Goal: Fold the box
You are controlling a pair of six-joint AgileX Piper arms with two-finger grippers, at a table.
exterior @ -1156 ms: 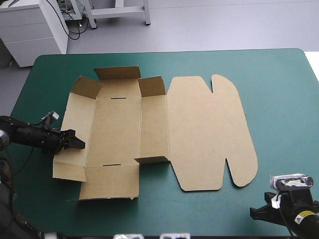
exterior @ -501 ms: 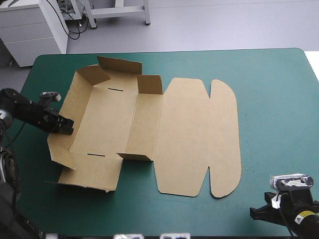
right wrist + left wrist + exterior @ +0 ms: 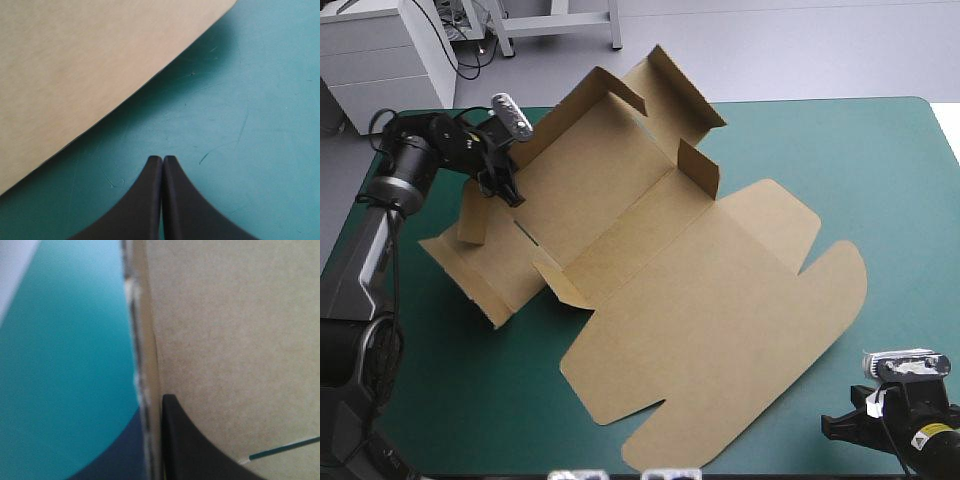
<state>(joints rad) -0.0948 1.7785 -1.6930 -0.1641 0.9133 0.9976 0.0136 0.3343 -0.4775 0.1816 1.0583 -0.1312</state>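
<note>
Plain brown box (image 3: 700, 300), faintly scratched teal-green cover (image 3: 890, 170), solid black fingers (image 3: 145, 200) of right pincer (image 3: 162, 159).

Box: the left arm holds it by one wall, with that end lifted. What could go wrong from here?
1. The left gripper has its jaws shut on a single wall of the box. The whole sheet depends on that one hold, so it could slip out or crease there.
2. The lid lies flat, close ahead of the right gripper, whose jaws are shut. Swinging the box may drag the lid into that arm.
</note>
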